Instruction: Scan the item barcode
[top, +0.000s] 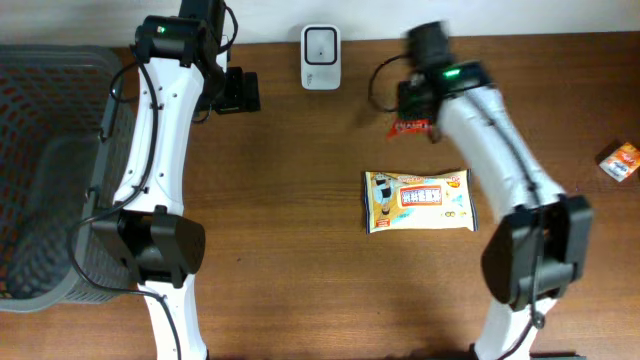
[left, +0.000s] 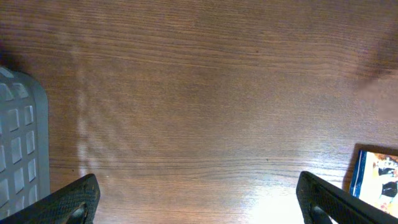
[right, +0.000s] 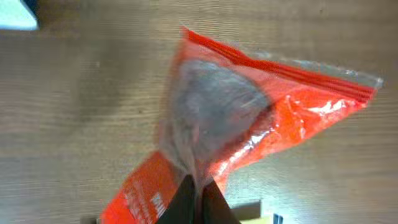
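The item, a red see-through plastic pouch (right: 249, 118) with dark contents, hangs pinched by its lower edge in my right gripper (right: 198, 200), which is shut on it. From overhead only a bit of the pouch (top: 407, 126) shows beside the right gripper (top: 420, 105), a short way right of the white scanner (top: 320, 45) at the table's back edge. A corner of the scanner (right: 15, 15) shows in the right wrist view. No barcode is visible. My left gripper (left: 199, 205) is wide open over bare wood, left of the scanner (top: 240, 92).
A yellow snack packet (top: 417, 200) lies flat mid-table, its edge showing in the left wrist view (left: 376, 180). A grey mesh basket (top: 40, 150) fills the left side (left: 18, 149). A small orange box (top: 620, 160) sits at the far right.
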